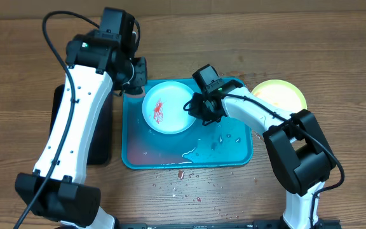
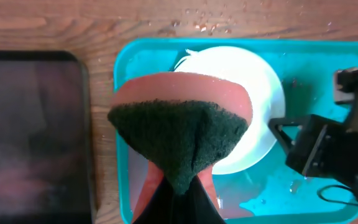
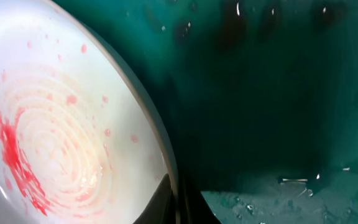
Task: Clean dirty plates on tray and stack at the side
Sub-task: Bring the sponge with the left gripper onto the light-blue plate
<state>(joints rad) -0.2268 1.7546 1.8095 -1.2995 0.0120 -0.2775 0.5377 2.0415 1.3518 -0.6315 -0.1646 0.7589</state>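
A white-centred plate (image 1: 168,109) with red smears lies on the teal tray (image 1: 234,156); its rim looks light blue. My right gripper (image 1: 192,107) is shut on the plate's right rim; in the right wrist view its fingers (image 3: 178,202) pinch the rim of the smeared plate (image 3: 61,124) above the tray (image 3: 278,93). My left gripper (image 1: 135,73), at the tray's back left corner, is shut on a pink sponge with a dark green pad (image 2: 179,134), held above the plate (image 2: 253,87) and the tray (image 2: 124,112). A yellow-green plate (image 1: 279,95) lies on the table right of the tray. The cream/pink plate is not visible.
A black tray (image 1: 100,140) lies left of the teal tray and shows in the left wrist view (image 2: 30,124). A water puddle (image 1: 202,149) sits in the teal tray's front half. Red and water drops (image 1: 183,175) dot the wooden table in front of the tray.
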